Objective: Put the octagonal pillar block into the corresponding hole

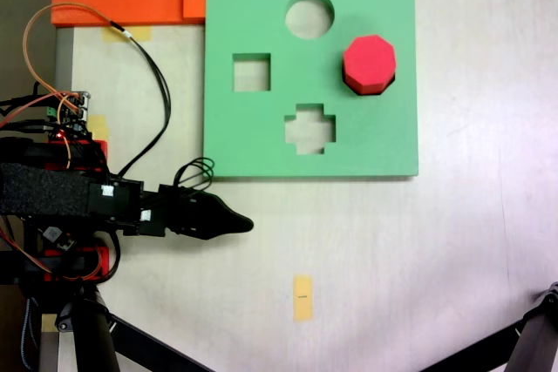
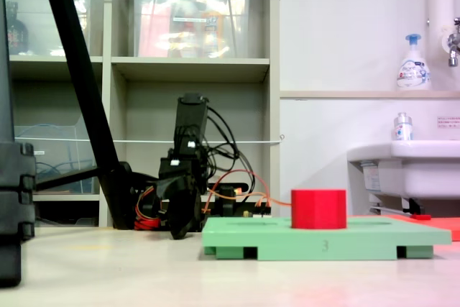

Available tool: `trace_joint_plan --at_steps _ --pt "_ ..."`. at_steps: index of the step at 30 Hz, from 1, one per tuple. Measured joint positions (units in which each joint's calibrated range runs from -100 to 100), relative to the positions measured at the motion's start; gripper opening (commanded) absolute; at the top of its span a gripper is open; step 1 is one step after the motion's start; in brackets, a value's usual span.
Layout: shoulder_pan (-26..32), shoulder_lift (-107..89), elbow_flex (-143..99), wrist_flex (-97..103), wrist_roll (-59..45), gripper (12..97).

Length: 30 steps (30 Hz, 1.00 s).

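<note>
Top-down fixed view
Octagonal pillar block (image 1: 370, 62): bright red, seated in the corresponding hole (image 1: 350, 83) at right of green foam board (image 1: 261, 128); dark sliver of cutout showing along lower left edge.
Other cutouts: round above, square at left, cross-shaped below, all open.
Gripper (image 1: 244, 225): on the white table (image 1: 453, 259), below the board's lower left corner, well apart from the block; tips drawn to a single dark point, nothing held.
Yellow tape strip (image 1: 302, 297): lying below the board.

Low side fixed view
Block (image 2: 318, 208): standing upright, rising above the board (image 2: 323, 238).
Gripper (image 2: 178, 229): pointed down at the tabletop left of the board; jaw gap impossible to tell here.
</note>
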Motion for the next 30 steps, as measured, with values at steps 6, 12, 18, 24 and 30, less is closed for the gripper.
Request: trace_joint_plan --at_steps 6,12,18,24,30 --pt "0.10 0.00 0.00 0.00 -0.54 48.3" --pt "0.15 0.00 0.00 0.00 -0.54 46.2" --pt "0.15 0.00 0.00 0.00 -0.54 49.8" --pt "0.15 0.00 0.00 0.00 -0.54 49.8" --pt "0.15 0.00 0.00 0.00 -0.54 49.8"
